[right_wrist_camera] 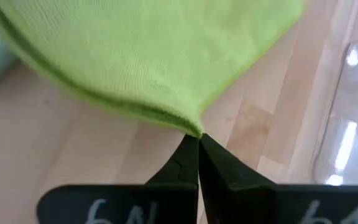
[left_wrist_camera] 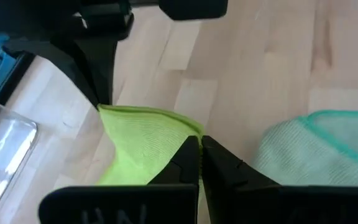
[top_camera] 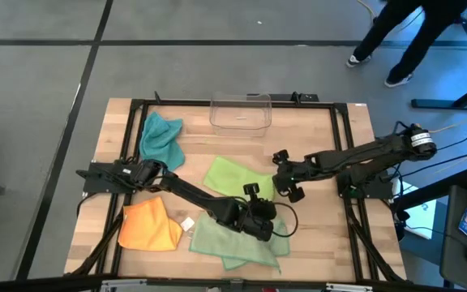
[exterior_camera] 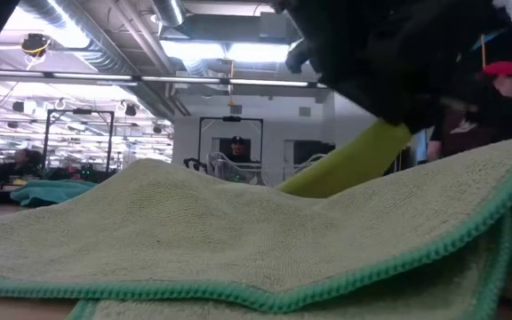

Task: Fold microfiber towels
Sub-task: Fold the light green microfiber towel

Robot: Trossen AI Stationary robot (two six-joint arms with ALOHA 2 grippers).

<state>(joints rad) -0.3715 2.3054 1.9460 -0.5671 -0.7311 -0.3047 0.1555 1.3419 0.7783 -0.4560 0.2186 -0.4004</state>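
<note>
The lime green towel (top_camera: 232, 180) lies mid-table with its right edge raised, and both grippers are shut on that edge. My left gripper (left_wrist_camera: 201, 140) has one corner. My right gripper (right_wrist_camera: 199, 138) has another corner, nearer the far edge. In the low view the lime towel (exterior_camera: 354, 160) slants up under a dark gripper. The pale sage towel (top_camera: 235, 239) lies rumpled near the front edge. The teal towel (top_camera: 160, 138) lies bunched far left and the orange towel (top_camera: 148, 227) near left, both on the table. My left gripper pinches a hemmed corner of the lime towel (left_wrist_camera: 188, 130) between its two fingers, which slant downward at it. That corner is raised and the cloth falls away from it toward the table. My right gripper pinches another hemmed corner of the lime towel (right_wrist_camera: 190, 126) between its two fingers, slanting down from the table's right side. The cloth spreads away from the fingertips, clear of the wood at that corner.
A clear plastic bin (top_camera: 240, 112) stands at the middle of the far edge. A small white tag (top_camera: 188, 223) lies beside the orange towel. People show beyond the table's far right. Bare wood lies at the far right and near right of the table.
</note>
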